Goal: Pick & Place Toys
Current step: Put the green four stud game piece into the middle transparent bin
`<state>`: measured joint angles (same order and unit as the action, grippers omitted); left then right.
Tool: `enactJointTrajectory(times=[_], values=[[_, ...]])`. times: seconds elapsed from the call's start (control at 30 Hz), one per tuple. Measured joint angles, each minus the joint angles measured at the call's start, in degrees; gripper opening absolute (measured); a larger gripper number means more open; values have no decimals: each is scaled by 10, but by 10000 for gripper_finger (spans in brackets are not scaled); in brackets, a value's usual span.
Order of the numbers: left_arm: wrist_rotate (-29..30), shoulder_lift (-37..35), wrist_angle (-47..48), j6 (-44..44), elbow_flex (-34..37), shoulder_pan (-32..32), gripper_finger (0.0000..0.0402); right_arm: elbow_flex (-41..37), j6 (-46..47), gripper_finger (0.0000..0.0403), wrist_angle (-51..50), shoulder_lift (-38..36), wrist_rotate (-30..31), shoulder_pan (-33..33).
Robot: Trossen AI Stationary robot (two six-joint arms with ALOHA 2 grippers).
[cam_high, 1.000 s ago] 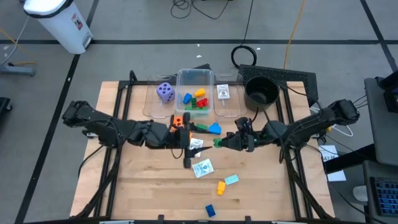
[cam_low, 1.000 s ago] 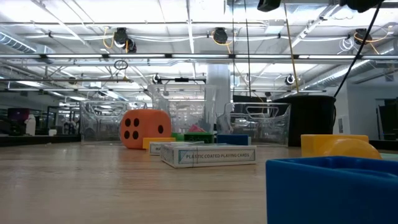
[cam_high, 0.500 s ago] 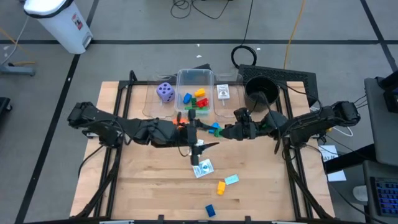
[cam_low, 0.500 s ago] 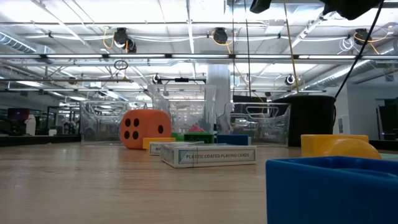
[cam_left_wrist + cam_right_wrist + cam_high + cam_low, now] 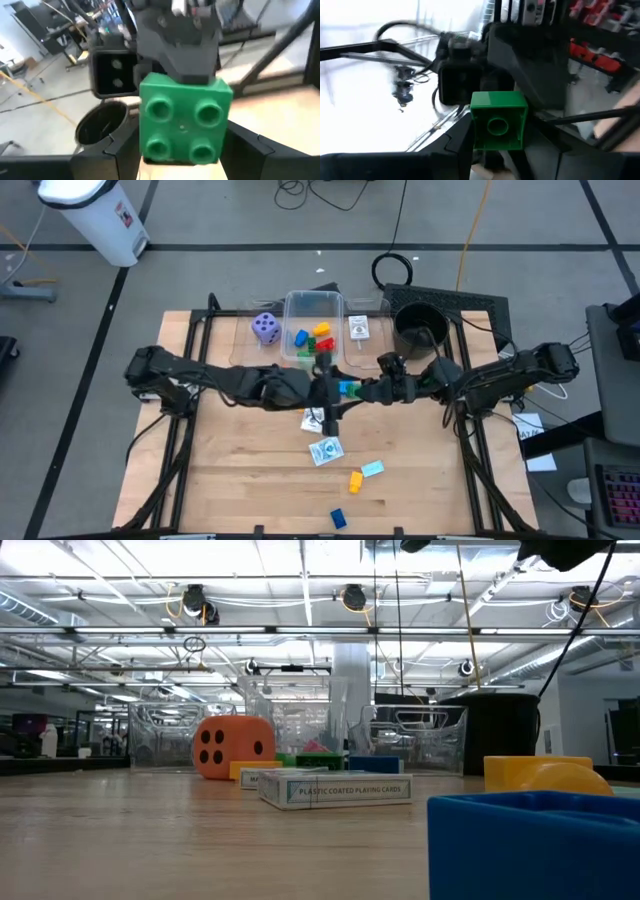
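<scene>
A green four-stud block (image 5: 182,120) is held in the air over the table's middle, between both grippers. My left gripper (image 5: 330,387) reaches in from the left and my right gripper (image 5: 352,390) from the right; only my right one is shut on the block, which also shows in the right wrist view (image 5: 498,127). A clear tub (image 5: 336,308) at the far middle holds several blocks. A purple die (image 5: 265,328) rests beside it. An orange die (image 5: 232,748) rests on the table, hidden under my left arm in the high view. My left gripper has the green block's two opposite side walls (image 5: 145,125) between its open fingers, coming level from the table's left. The studded top faces its camera. The block is clear of the table. My right gripper holds the same block between its two fingers (image 5: 462,142), coming level from the table's right. The block's hollow underside (image 5: 497,126) faces its camera. In the left wrist view its dark body (image 5: 182,45) stands right behind the block.
A black pot (image 5: 420,328) stands at the far right. A blue block (image 5: 347,388) lies under the grippers. Card boxes (image 5: 325,450) lie near the middle, another (image 5: 359,328) by the tub. Yellow (image 5: 355,480), teal (image 5: 372,468) and blue (image 5: 338,518) blocks lie toward the near edge.
My left gripper has gone toward the table's right edge, passing over the orange die, until it meets my right gripper. My right gripper has carried the green block a little toward the far edge and then held still.
</scene>
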<state>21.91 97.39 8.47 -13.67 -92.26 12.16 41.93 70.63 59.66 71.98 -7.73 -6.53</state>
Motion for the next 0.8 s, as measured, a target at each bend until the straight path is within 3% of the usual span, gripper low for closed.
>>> enactJointTrajectory(times=[0.8], values=[[-43, -4, -63, 45, -3, -5, 230, 0, 10, 130, 21, -1, -54, 0]])
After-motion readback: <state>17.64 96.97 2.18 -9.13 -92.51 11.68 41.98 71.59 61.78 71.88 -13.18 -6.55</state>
